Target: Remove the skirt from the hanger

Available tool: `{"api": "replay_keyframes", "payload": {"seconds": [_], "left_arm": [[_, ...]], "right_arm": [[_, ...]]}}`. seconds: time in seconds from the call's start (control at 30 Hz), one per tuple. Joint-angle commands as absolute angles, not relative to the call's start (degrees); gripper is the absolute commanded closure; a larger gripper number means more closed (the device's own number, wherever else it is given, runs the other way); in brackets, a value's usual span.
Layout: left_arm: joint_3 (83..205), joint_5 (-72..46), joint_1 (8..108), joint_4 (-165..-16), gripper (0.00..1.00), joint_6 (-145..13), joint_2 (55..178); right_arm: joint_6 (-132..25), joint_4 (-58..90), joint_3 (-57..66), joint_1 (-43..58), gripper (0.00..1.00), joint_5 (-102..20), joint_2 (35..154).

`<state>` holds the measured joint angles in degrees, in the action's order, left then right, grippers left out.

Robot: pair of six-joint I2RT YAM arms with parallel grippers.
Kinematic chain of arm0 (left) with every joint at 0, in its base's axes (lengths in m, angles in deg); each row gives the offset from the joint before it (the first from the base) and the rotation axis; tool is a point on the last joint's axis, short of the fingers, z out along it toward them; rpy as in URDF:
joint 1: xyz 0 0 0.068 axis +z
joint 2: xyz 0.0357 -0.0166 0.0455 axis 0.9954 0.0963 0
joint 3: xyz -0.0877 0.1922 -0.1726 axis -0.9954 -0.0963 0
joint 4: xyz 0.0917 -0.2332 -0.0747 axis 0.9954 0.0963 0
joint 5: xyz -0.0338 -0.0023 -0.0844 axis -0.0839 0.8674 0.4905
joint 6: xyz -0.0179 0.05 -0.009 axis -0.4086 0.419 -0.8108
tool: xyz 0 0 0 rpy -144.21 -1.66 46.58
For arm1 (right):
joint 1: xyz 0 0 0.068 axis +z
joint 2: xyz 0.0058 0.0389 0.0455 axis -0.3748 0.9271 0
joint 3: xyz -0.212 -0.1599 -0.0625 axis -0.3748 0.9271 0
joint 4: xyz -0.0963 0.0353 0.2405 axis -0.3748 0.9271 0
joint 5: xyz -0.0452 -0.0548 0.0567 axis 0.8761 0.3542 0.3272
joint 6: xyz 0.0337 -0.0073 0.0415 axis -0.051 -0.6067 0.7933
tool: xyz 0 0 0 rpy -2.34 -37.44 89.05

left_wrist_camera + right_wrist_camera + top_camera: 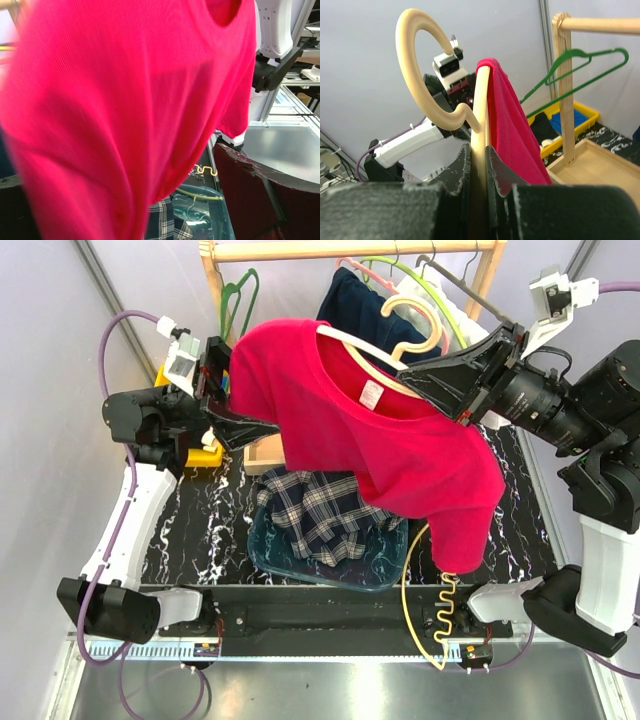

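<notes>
At 9 o'clock in the overhead view, the left pincer stands fully spread and holds nothing, its tips around the side of a red T-shirt. That shirt fills the left wrist view, so this arm has little sight of anything else. Below it, at 6 o'clock, a plaid shirt lies in a tub on the bench.

A dark blue garment hangs from the wooden rail at 12 o'clock, apparently on the pink hanger, though the T-shirt hides much of it. Neither arm touches it.

At 2 o'clock, the right pincer is clamped narrow on a cream hanger, which carries the T-shirt.

The main risk is that the left arm pulls at the red T-shirt, the task's garment, without freeing it from the hanger. The thin hanger is pinched edgewise, so a sideways tug could twist it in the grip. The low hem could also catch the yellow coiled cable at 5 o'clock.
</notes>
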<state>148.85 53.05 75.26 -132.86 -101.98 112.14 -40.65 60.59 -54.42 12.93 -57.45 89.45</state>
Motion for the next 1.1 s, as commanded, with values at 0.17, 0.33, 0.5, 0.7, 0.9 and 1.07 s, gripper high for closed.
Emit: {"api": "replay_keyframes", "payload": {"seconds": [0.17,0.33,0.5,0.7,0.9,1.07], "left_arm": [[150.64,55.94,74.46,-136.63,0.48,-105.15,113.60],[154.59,58.56,74.11,-140.33,1.00,-109.46,115.80],[155.22,59.63,73.75,-140.08,1.00,-108.86,115.89],[156.80,59.54,73.49,-139.02,1.00,-108.68,116.59],[156.89,59.45,73.49,-138.84,1.00,-108.68,116.24],[156.45,59.45,73.49,-138.67,1.00,-108.77,115.80]], "right_arm": [[-40.78,50.04,-50.12,13.15,1.00,-57.09,87.19],[-41.65,48.45,-40.26,13.23,1.00,-56.12,84.37],[-41.39,47.92,-34.44,13.23,1.00,-57.17,83.84],[-42.01,47.83,-32.16,13.23,0.89,-57.52,84.54],[-41.92,47.92,-30.58,13.23,0.79,-56.39,84.28],[-41.83,47.83,-29.61,13.23,0.72,-55.42,83.58]]}}
